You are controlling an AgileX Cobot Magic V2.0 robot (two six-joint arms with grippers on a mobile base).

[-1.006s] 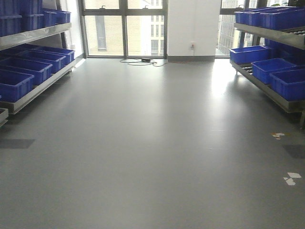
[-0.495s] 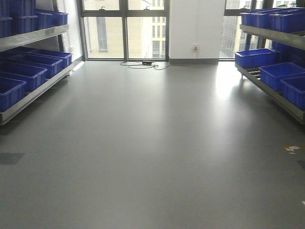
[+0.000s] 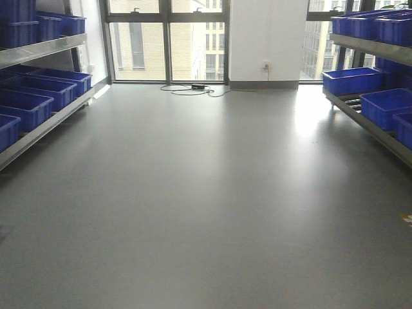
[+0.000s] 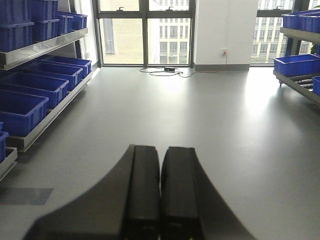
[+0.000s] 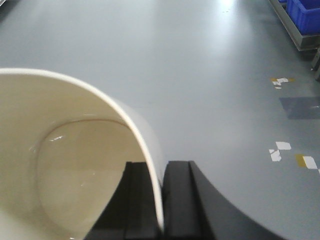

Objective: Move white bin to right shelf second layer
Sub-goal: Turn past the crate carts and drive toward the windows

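Grips the white bin [image 5: 65, 165] with the right gripper [image 5: 159, 172]: one finger inside the wall, the other outside, pinched tight on the rim at the bin's right side. Holds it with the mouth turned toward the wrist camera, so that the cream inside and rounded base are in plain sight, with nothing in it. Holds it above the grey floor [image 3: 206, 193], beside some tape marks [image 5: 280, 150], touching no shelf.

Shows the left gripper [image 4: 161, 150] fully closed, fingers flat against each other, nothing between them, pointed down the aisle above the floor.

Faces a wide aisle with windows at the far end and a cable [image 3: 193, 89] on the floor near them. Has the right shelf [image 3: 370, 125] far right, well apart from the bin, two steel levels in view, both loaded with blue crates [image 3: 353, 80], with a gap between crates on the lower level. Cannot tell from here which level is the second. Has the left shelf [image 3: 38, 129] opposite, likewise stacked with blue crates.
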